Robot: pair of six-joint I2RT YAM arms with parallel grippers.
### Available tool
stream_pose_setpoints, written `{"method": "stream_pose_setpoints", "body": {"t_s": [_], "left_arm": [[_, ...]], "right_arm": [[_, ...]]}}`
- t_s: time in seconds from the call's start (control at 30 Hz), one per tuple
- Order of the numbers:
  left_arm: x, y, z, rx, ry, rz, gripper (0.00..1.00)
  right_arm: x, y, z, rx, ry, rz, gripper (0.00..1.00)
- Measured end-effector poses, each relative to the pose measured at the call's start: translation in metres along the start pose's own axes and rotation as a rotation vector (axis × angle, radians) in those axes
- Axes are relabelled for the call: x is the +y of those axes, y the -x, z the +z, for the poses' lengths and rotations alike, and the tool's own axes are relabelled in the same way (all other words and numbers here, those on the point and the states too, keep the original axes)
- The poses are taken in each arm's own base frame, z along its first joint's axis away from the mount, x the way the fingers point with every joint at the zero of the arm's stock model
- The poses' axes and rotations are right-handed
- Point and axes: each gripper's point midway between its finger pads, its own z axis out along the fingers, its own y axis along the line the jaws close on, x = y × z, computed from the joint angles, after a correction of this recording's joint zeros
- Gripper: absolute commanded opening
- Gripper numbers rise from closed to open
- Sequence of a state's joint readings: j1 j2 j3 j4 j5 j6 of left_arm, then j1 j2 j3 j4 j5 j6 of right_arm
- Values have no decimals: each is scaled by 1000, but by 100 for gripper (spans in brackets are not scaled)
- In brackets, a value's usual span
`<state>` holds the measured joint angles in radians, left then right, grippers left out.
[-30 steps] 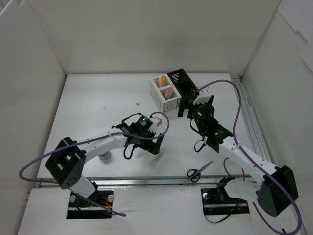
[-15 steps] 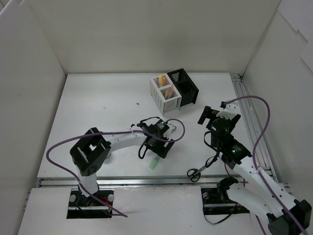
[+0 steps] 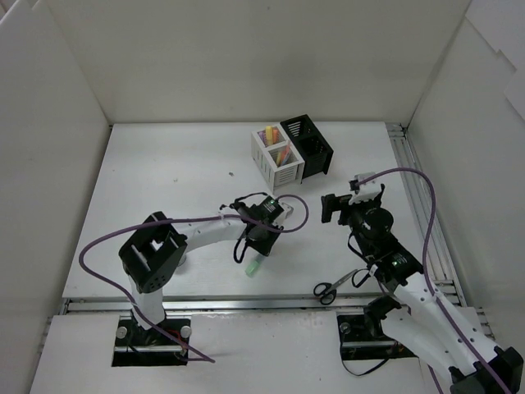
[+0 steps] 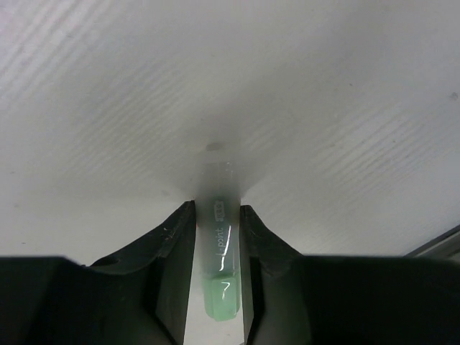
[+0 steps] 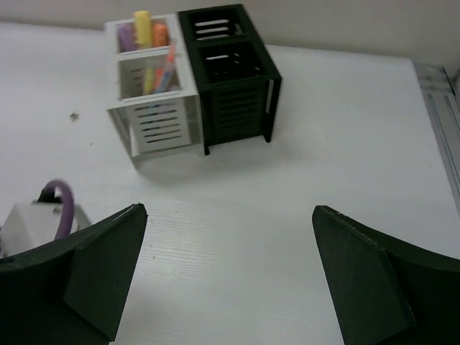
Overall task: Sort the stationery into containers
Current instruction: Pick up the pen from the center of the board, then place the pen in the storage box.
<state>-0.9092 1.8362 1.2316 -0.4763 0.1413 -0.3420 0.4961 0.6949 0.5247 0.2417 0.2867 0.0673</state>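
Note:
A green marker point(image 3: 253, 265) lies on the white table near the front edge. My left gripper point(image 3: 257, 244) reaches down over it. In the left wrist view both jaws of the left gripper point(image 4: 218, 219) press the sides of the green marker point(image 4: 218, 248), so it is shut on it. My right gripper point(image 3: 331, 208) hangs open and empty above bare table; the right gripper point(image 5: 228, 213) faces the containers. The white holder point(image 5: 154, 108) has purple, yellow and orange markers and a red pencil in it. The black holder point(image 5: 233, 79) is joined to it. The black-handled scissors point(image 3: 335, 285) lie near the front right.
White walls enclose the table on three sides. A metal rail point(image 3: 426, 222) runs along the right edge and another along the front edge point(image 3: 246, 302). Purple cables loop off both arms. The left wrist's white housing point(image 5: 43, 215) shows at the lower left of the right wrist view.
The left jaws have closed from wide open onto the green marker. The right arm has drawn back from the black holder toward the near right, still open.

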Motion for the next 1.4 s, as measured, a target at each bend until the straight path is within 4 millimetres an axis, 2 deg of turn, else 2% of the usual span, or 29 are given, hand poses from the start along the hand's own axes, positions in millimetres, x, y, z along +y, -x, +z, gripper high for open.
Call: {"method": "stream_pose_setpoints", "body": {"t_s": [0.07,0.17,0.27,0.37,0.47,0.53,0.63,0.77,0.87,1.03,1.27,1.33,1.4], "left_arm": [[11,6,-3,-12,2,-32,0],[31,21,-15,-39,-18,-94,0],[54,45,-38,-97,-56,-167,0],[70,73,-65,-171,-139,-224,0],[76,93,-85,-223,-244,-243,0],[73,96,-94,-228,-308,-242,0],[58,94,-100,-202,-403,-234,0],[40,83,-102,-138,-500,-245,0],[34,76,-102,-105,-524,-260,0],[24,59,-101,-53,-547,-289,0],[15,53,-102,-44,-560,-286,0],[14,53,-103,-47,-560,-286,0],[13,53,-106,-53,-564,-282,1]], "right_arm": [[21,3,1,-14,131,-77,98],[61,-6,-4,2,360,-250,98],[107,-24,-18,36,606,-429,98],[140,-42,-35,64,785,-567,98],[170,-54,-50,69,921,-678,98],[190,-62,-58,71,997,-750,98],[212,-78,-65,78,1058,-870,98],[231,-91,-64,88,1085,-1029,98],[243,-90,-59,61,1089,-1105,98],[251,-92,-49,29,1094,-1189,98],[261,-116,-48,62,1150,-1272,96],[260,-119,-47,68,1155,-1283,90],[260,-119,-46,63,1153,-1300,66]]}}
